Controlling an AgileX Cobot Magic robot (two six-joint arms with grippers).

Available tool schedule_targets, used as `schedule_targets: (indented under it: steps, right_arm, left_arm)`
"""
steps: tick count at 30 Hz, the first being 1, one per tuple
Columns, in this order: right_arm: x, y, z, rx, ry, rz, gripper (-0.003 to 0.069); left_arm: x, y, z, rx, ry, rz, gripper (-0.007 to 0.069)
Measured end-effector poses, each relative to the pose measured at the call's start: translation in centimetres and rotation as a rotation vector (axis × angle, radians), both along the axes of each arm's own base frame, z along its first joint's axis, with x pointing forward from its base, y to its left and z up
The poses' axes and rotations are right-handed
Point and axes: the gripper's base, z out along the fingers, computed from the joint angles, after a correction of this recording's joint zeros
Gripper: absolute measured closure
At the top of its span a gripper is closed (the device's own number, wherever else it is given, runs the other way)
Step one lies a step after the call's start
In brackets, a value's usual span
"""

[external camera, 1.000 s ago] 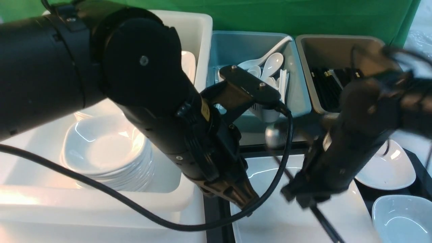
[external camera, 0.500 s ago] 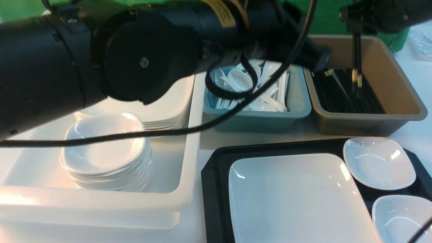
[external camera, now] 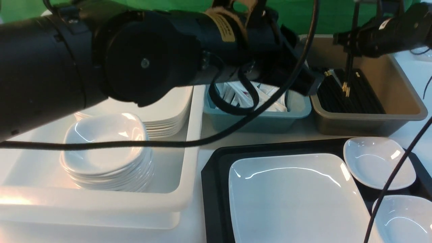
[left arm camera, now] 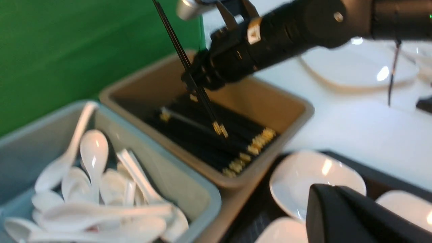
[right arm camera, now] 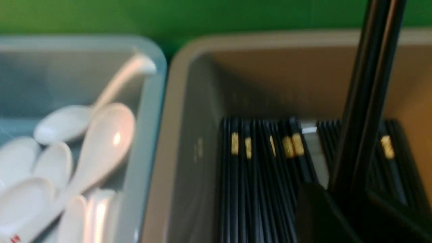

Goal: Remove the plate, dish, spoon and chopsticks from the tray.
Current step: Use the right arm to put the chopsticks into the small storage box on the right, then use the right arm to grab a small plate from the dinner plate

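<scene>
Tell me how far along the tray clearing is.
Done: no spoon shows on the visible tray. In hand: the right end effector holds the chopsticks upright over the brown bin. Remaining: the plate and two small dishes sit on the tray.

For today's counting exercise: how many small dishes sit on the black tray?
2. One dish at the tray's far right corner; a second dish nearer, partly cropped. Others may be hidden.

- The right gripper (external camera: 351, 50) has swung up off the plate (external camera: 297, 199) and now hangs over the brown bin (external camera: 401, 98), with the chopsticks (external camera: 347, 76) pinched upright, gold tips just above the stacked sticks (external camera: 366, 98).
- The left gripper (external camera: 307, 84) has quit the tray (external camera: 212, 175) too and stretches across the blue bin (external camera: 297, 109), hiding most of the spoons (external camera: 266, 98).
- The plate is now fully uncovered.
</scene>
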Motion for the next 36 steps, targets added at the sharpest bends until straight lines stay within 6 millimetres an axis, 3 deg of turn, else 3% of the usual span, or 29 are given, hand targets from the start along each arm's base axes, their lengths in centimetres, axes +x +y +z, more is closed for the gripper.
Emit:
schedule_targets:
  steps: [3, 6, 10, 12, 15, 17, 19, 22, 24, 26, 31, 36]
  right_arm:
    - [-0.2, 0.0, -1.1, -0.003, 0.070, 0.006, 0.0462]
    - [-0.8, 0.1, -1.4, -0.006, 0.155, 0.015, 0.0313]
    - [-2.8, -0.2, 0.5, -0.059, 0.283, 0.046, 0.0201]
    - [-3.8, -0.3, 1.8, -0.088, 0.312, 0.072, 0.0221]
    - [-6.7, -0.5, 5.8, -0.142, 0.351, 0.133, 0.0406]
    - [-10.0, -0.6, 10.1, -0.153, 0.311, 0.152, 0.0568]
    - [-12.1, -0.7, 12.2, -0.152, 0.276, 0.156, 0.0608]
    - [-17.6, -0.7, 15.4, -0.131, 0.204, 0.184, 0.0630]
    - [-20.2, -0.6, 16.1, -0.117, 0.182, 0.209, 0.0633]
    - [-24.4, -0.3, 16.3, -0.087, 0.158, 0.261, 0.0634]
    - [-30.9, 0.1, 13.9, -0.037, 0.175, 0.338, 0.0636]
    - [-34.9, 0.0, 11.6, -0.027, 0.181, 0.356, 0.0636]
  left_arm:
    - [-0.2, 0.1, -0.5, 0.045, 0.044, -0.010, 0.0624]
    - [-0.4, 0.2, -0.9, 0.080, 0.084, -0.017, 0.0624]
    - [-0.9, 0.5, -1.7, 0.143, 0.168, -0.024, 0.0624]
    - [-1.0, 0.6, -1.9, 0.157, 0.200, -0.018, 0.0624]
    - [-1.2, 0.9, -2.1, 0.213, 0.297, 0.010, 0.0624]
    - [-1.2, 1.0, -1.6, 0.273, 0.366, 0.033, 0.0624]
    - [-1.1, 1.0, -1.2, 0.300, 0.407, 0.044, 0.0624]
    - [-0.5, 0.3, -0.7, 0.382, 0.483, 0.048, 0.0624]
    - [0.0, -0.2, -0.5, 0.416, 0.513, 0.050, 0.0624]
    - [1.1, -1.4, -1.2, 0.460, 0.552, 0.050, 0.0624]
    - [3.8, -3.7, -4.2, 0.537, 0.581, 0.068, 0.0624]
    - [6.4, -4.0, -7.7, 0.584, 0.638, 0.108, 0.0624]
